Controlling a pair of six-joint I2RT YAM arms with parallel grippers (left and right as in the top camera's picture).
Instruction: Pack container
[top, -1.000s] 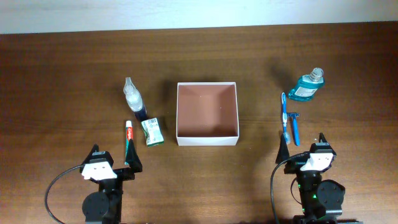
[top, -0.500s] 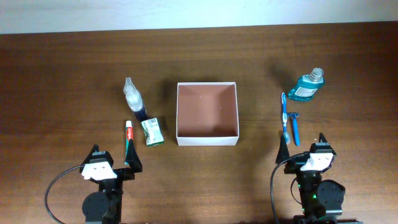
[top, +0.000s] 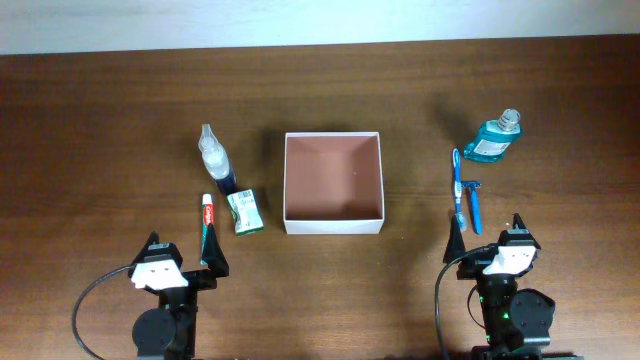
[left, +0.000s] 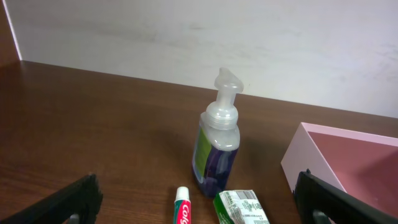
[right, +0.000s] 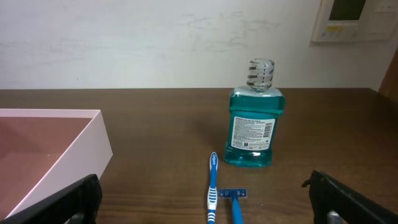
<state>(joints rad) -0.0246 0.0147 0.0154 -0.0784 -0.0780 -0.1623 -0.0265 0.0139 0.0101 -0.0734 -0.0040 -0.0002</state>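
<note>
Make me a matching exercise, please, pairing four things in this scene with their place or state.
Things:
1. mouthwash bottle
2. foam pump bottle
3. toothpaste tube
4. container

Descriptions:
A. lying flat, left of the box
B. open-topped, nothing inside
C. upright, right of the box, teal liquid
D. upright, left of the box, dark liquid

Pairs: 1-C, 2-D, 3-A, 4-B
</note>
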